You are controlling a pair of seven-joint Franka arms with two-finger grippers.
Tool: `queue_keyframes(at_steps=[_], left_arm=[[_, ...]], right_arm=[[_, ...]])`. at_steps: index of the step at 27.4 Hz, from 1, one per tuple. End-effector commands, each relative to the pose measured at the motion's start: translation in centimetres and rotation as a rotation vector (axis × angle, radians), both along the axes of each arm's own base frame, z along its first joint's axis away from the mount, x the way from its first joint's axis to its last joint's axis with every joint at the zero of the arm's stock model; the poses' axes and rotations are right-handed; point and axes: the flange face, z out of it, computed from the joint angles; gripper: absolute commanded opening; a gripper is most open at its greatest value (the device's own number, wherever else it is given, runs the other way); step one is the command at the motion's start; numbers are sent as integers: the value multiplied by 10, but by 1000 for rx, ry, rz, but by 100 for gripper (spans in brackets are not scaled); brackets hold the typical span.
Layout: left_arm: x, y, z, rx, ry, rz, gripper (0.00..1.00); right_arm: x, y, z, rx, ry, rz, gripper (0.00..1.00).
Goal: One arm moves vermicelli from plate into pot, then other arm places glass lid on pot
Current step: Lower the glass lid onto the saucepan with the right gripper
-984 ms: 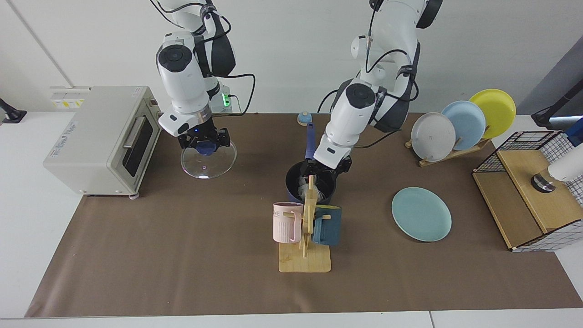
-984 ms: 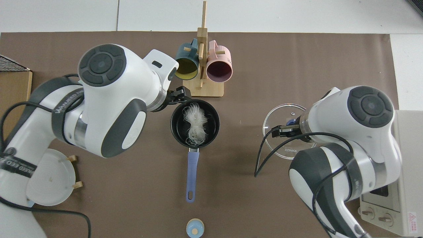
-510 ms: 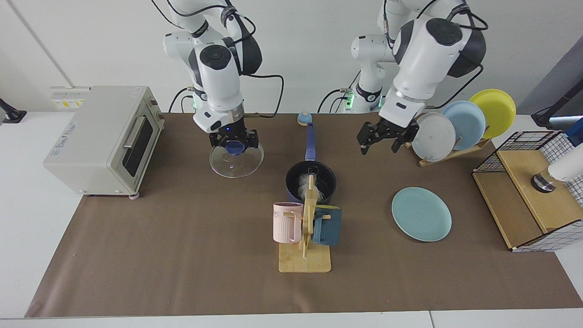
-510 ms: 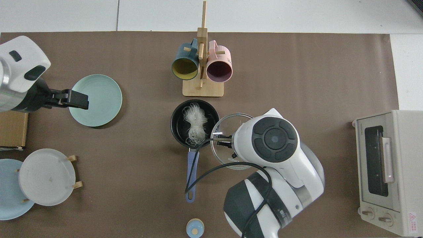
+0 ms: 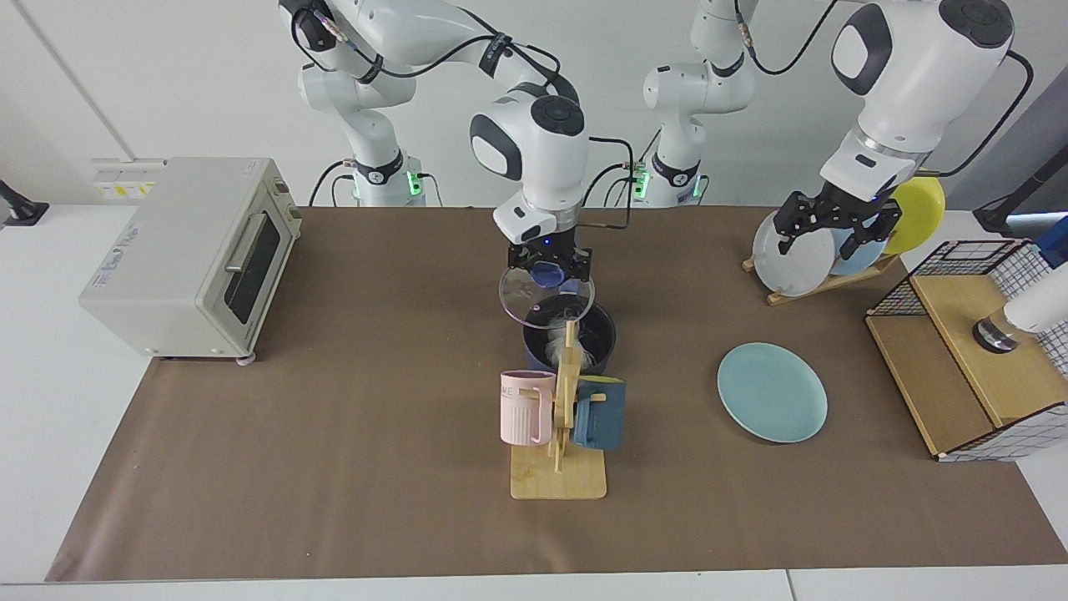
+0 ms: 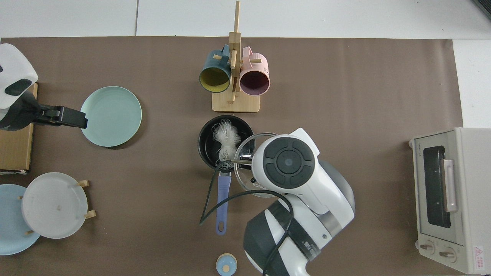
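The dark blue pot point(image 5: 597, 335) point(image 6: 207, 152) stands mid-table with the white vermicelli point(image 5: 555, 345) point(image 6: 225, 138) inside it. My right gripper point(image 5: 548, 269) is shut on the blue knob of the glass lid point(image 5: 527, 294) point(image 6: 243, 173). It holds the lid in the air, tilted, over the pot's handle side and overlapping the rim. From above, the arm's wrist hides that gripper. The teal plate point(image 5: 772, 392) point(image 6: 111, 116) lies bare. My left gripper point(image 5: 816, 240) point(image 6: 73, 119) hangs open and raised, in front of the plate rack.
A wooden mug stand point(image 5: 559, 476) point(image 6: 234, 103) with a pink and a dark teal mug stands right in front of the pot. A toaster oven point(image 5: 183, 250) point(image 6: 445, 199), a plate rack point(image 5: 822, 275), a wire-and-wood box point(image 5: 968, 359) and a small blue knob point(image 6: 226, 264) sit around the edges.
The right arm carried the lid from beside the toaster oven across to the pot. The left arm pulled out of the pot, rose and swung back toward the plate rack.
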Motion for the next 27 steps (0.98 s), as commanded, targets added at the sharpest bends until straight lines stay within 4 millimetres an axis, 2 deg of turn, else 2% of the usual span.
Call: queue_keyframes(at_steps=[1,6,10,27], left_arm=[[-4,9,0,18,1,-6,100],[-5,11,1,18,-1,-2,100],[-5,11,4,18,-7,6,100],[-5,9,9,16,-18,9,100]], right_arm=[[20,16,-2,6,0,-26,1],[32,26,-11,2,-9,-21,0],[45,24,-15,0,-1,-32,0],[49,28,-35,6,-8,-59,0]])
